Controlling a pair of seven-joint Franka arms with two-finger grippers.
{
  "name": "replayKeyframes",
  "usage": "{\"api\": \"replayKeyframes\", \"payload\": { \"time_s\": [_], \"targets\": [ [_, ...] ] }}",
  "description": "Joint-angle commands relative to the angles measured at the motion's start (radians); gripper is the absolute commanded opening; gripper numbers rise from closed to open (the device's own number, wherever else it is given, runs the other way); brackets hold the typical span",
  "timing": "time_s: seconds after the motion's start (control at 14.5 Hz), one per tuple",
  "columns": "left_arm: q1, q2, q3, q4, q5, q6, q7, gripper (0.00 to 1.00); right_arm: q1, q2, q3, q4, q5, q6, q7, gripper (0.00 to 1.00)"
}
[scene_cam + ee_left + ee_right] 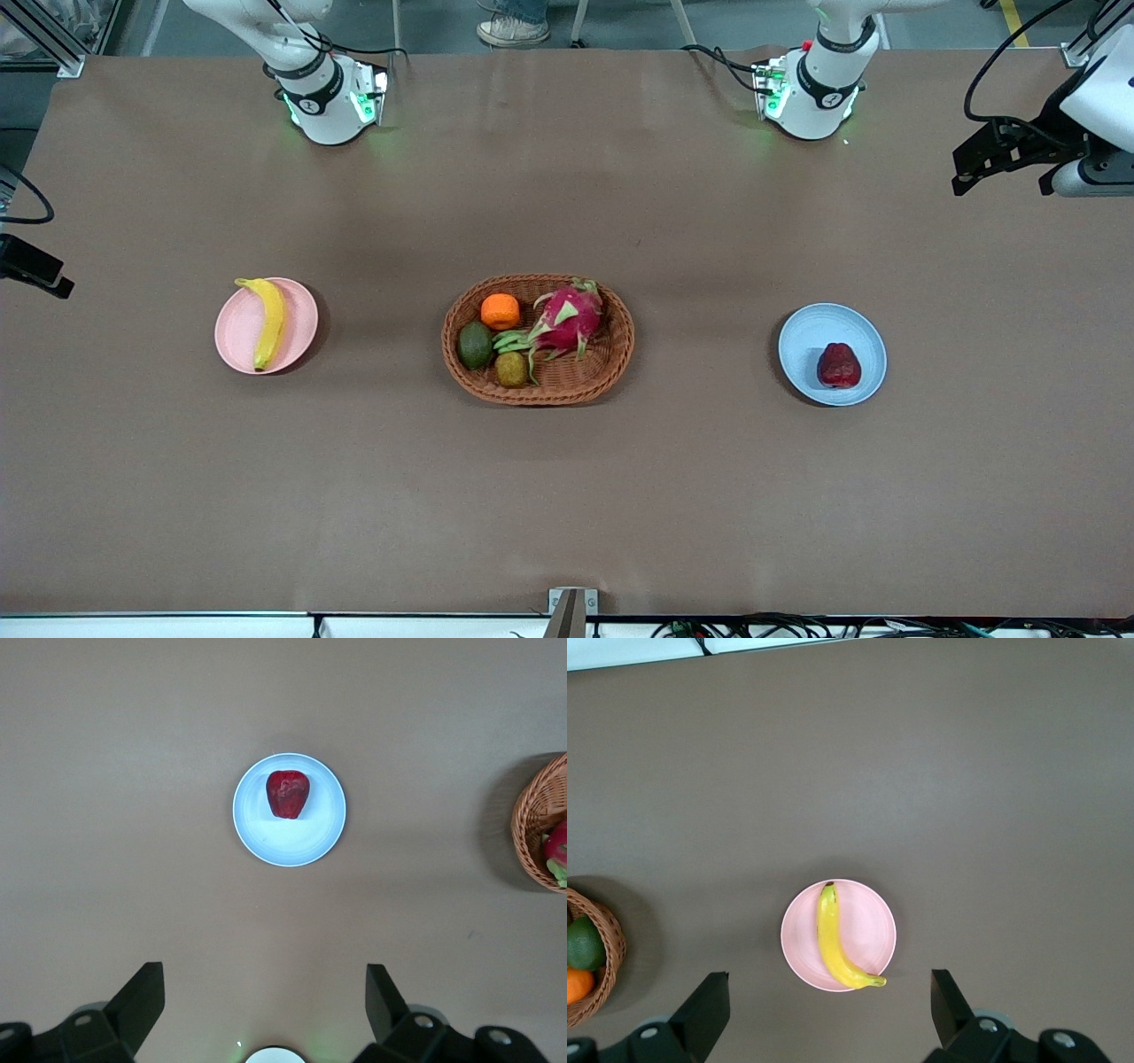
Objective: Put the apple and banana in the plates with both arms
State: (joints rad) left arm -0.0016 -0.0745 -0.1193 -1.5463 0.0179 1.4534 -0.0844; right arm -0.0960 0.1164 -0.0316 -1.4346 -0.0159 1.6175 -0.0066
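Observation:
The yellow banana [268, 321] lies on the pale pink plate [239, 332] toward the right arm's end of the table. The dark red apple [838, 365] rests on the light blue plate [815, 332] toward the left arm's end. In the left wrist view, my left gripper [266, 967] hangs open and empty, high over bare table between its base and the blue plate [301, 846] with the apple [288, 793]. My right gripper [829, 974] is likewise open and empty, high over the table beside the pink plate [873, 930] and banana [833, 943].
A brown wicker basket [611, 359] stands mid-table between the plates, holding an orange [500, 311], an avocado [475, 346], a pink dragon fruit [569, 317] and other fruit. The arm bases [332, 102] [811, 93] stand along the table's edge farthest from the front camera.

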Motion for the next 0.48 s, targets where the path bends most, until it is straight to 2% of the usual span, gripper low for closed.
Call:
{"api": "replayKeyframes", "payload": {
  "time_s": [0.0,0.41],
  "targets": [
    [-0.003,-0.001,-0.002,0.008,0.013,0.004,-0.008,1.0,-0.024,-0.072,0.027,-0.088,0.014,0.024,-0.006,1.0],
    [-0.008,0.016,-0.002,0.009,0.013,0.002,-0.008,1.0,-0.024,-0.207,0.027,-0.28,0.014,0.067,-0.006,1.0]
  ]
}}
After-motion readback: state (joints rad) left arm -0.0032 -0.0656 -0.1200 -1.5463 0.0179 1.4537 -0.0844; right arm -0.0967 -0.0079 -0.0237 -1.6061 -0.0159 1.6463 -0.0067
